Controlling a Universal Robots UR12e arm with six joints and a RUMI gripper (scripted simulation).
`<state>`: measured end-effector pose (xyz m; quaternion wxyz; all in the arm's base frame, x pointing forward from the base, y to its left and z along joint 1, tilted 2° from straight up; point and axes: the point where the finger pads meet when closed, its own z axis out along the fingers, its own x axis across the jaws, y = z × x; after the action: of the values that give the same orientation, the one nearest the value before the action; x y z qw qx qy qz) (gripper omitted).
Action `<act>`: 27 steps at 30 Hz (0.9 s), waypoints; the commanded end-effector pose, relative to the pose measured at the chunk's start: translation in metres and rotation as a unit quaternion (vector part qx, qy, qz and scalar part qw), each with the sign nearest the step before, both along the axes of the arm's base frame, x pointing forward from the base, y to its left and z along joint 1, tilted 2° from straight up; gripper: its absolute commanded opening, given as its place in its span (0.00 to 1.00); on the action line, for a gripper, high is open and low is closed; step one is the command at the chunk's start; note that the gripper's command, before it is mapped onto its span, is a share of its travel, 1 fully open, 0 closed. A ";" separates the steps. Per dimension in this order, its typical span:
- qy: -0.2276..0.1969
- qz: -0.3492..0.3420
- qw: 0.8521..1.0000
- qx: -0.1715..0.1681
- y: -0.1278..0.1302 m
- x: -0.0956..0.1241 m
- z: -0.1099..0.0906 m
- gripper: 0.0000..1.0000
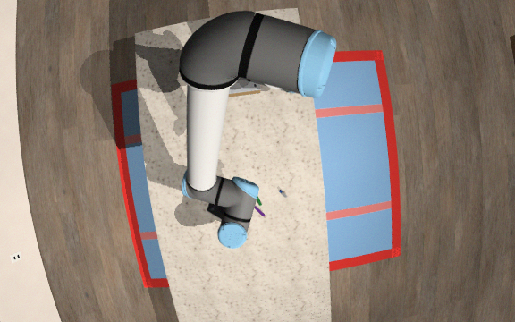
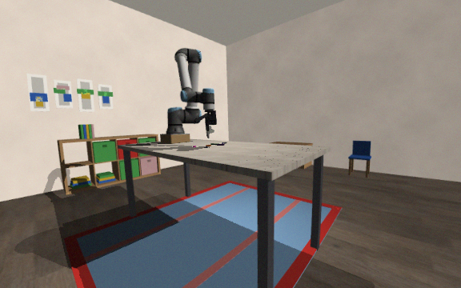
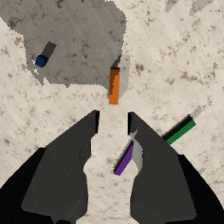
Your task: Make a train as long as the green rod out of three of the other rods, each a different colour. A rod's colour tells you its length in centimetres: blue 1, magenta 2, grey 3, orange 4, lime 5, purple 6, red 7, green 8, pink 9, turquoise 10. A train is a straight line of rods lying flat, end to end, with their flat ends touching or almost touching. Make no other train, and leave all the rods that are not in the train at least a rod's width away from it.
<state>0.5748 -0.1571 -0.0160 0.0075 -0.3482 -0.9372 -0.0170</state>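
My gripper (image 3: 113, 113) (image 2: 208, 136) is above the table, empty, its fingers apart with a narrow gap. An orange rod (image 3: 114, 86) lies just ahead of the fingertips in the wrist view. A purple rod (image 3: 124, 160) (image 1: 259, 211) lies slanted between and below the fingers, partly covered by the right one. A green rod (image 3: 181, 131) (image 1: 259, 201) lies right of it, its lower end hidden by the right finger. A small blue rod (image 3: 41, 61) lies at upper left in shadow, touching a dark piece I cannot identify. A magenta piece (image 2: 194, 146) shows small in the exterior view.
In the top view a small blue piece (image 1: 281, 191) and a greyish piece (image 1: 284, 195) lie together right of the green rod. The arm (image 1: 204, 134) hides part of the tabletop (image 1: 275, 143) there. The table's right edge is beyond these pieces.
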 end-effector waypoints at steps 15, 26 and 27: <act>-0.001 0.000 1.000 0.000 0.001 0.001 -0.023 0.14; -0.001 0.000 1.000 0.000 0.001 0.001 -0.038 0.14; -0.001 0.000 1.000 0.000 0.001 0.001 -0.039 0.14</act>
<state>0.5749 -0.1557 -0.0508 0.0076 -0.3482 -0.9372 -0.0170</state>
